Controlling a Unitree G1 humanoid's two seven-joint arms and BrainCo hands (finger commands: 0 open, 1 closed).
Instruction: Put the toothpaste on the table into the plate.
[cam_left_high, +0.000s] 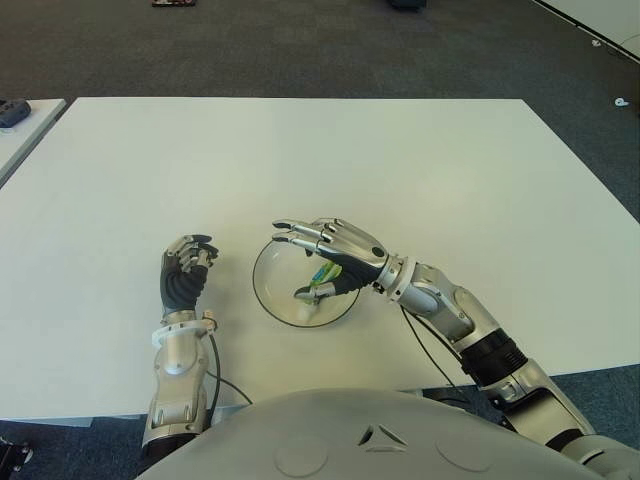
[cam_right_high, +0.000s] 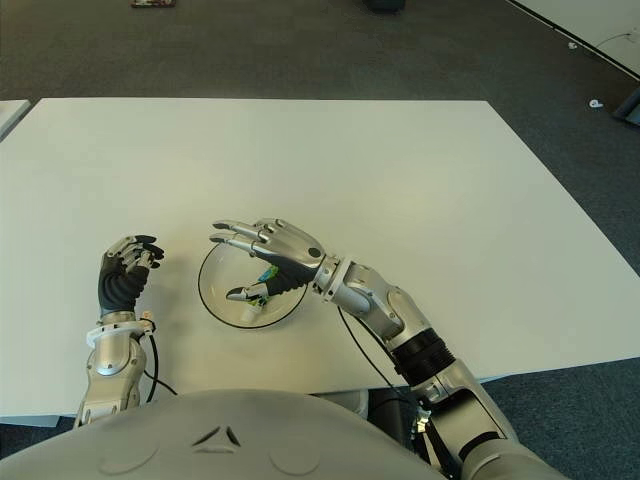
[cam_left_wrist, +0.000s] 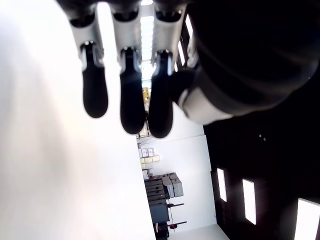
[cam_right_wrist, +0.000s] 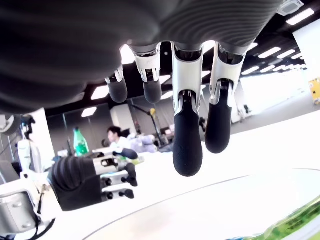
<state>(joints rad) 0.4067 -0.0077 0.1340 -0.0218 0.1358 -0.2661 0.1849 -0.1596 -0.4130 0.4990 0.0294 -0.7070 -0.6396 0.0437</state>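
A clear glass plate (cam_left_high: 262, 296) sits near the front edge of the white table (cam_left_high: 300, 160). A green and white toothpaste tube (cam_left_high: 325, 273) lies inside it, tilted against the plate's right side. My right hand (cam_left_high: 295, 265) hovers over the plate with its fingers stretched flat above the tube and its thumb low by the tube's end; it is open and not gripping. The right wrist view shows the straight fingers (cam_right_wrist: 187, 150) and a green edge of the toothpaste (cam_right_wrist: 295, 225) below. My left hand (cam_left_high: 187, 262) shows left of the plate, fingers curled, holding nothing.
Dark carpet lies beyond the table's far edge. The corner of another white table (cam_left_high: 20, 120) shows at the far left. A black cable (cam_left_high: 425, 350) hangs under my right forearm by the table's front edge.
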